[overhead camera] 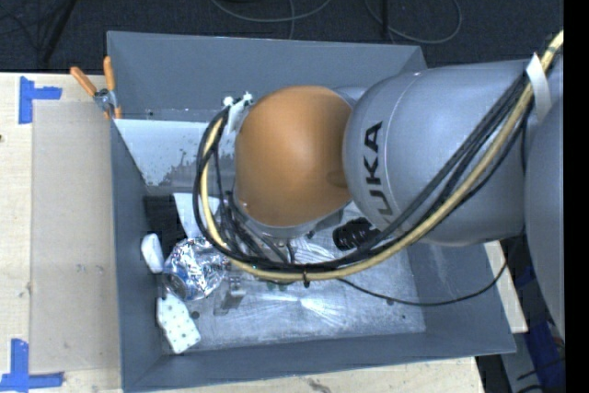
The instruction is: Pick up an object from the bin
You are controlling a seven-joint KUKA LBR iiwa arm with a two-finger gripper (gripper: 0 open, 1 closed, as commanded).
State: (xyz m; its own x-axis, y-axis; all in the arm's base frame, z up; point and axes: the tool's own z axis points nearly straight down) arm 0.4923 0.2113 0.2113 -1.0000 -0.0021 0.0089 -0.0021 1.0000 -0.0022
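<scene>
Foil ball (195,270), crinkled, shiny, beside pincer (235,288); pincer spread hidden, cannot tell.

Your arm (433,161) fills the bin's (267,60) middle, white scrap (152,251) just left of the foil ball (195,270), white block (178,325) just below it, black box (164,216) above it, bare floor (414,294) for you far right of it.

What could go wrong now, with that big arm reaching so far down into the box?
The crumpled foil ball lies crowded among white pieces near the bin's left wall, so a grab might drag a neighbour along. The clear plastic wrapper lies flat and may slip. The arm's orange cover hides much of the floor from the camera.
</scene>
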